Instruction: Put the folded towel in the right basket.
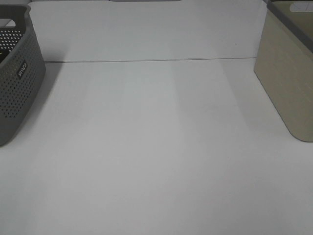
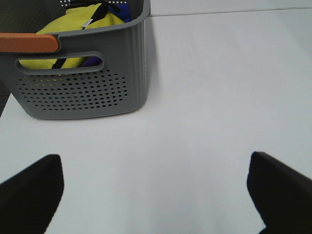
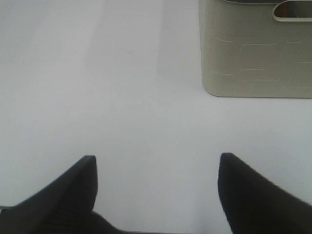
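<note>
Right basket (image 1: 286, 73) — white table (image 1: 156, 147)

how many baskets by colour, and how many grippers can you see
grey basket: 1
beige basket: 1
left gripper: 1, jaws open
right gripper: 1, jaws open
total: 4

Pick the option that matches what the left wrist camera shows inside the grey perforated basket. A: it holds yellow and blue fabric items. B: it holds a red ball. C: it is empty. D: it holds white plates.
A: in the left wrist view, the grey perforated basket holds yellow fabric with blue fabric behind it.
</note>
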Action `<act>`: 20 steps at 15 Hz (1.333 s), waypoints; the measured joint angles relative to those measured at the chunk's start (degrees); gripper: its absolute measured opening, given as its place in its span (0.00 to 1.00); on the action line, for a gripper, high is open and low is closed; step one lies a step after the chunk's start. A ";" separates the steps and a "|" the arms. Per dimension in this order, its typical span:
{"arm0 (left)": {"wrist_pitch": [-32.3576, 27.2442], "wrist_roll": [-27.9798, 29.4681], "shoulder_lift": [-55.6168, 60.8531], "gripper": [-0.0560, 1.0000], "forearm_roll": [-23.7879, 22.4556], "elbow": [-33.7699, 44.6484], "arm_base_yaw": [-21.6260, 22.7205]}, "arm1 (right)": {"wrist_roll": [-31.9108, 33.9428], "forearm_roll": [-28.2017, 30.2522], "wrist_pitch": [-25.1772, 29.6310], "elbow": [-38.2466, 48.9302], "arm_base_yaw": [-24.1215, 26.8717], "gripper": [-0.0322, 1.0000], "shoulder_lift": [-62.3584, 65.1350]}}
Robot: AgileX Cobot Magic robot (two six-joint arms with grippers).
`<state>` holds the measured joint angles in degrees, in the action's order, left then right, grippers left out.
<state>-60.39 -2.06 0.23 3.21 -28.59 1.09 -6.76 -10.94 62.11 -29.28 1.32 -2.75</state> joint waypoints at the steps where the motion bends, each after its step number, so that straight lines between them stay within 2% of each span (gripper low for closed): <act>1: 0.00 0.00 0.00 0.97 0.00 0.00 0.00 | 0.00 0.00 0.00 0.00 0.00 0.68 0.00; 17: 0.00 0.00 0.00 0.97 0.00 0.00 0.00 | 0.00 0.00 -0.52 0.00 0.00 0.68 3.09; 20: 0.00 0.00 0.00 0.97 0.00 0.00 0.00 | 0.00 2.52 -0.74 0.00 0.00 0.68 3.09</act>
<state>-60.39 -2.06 0.23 3.21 -28.59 1.09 -6.76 -8.42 61.36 -29.28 1.32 0.34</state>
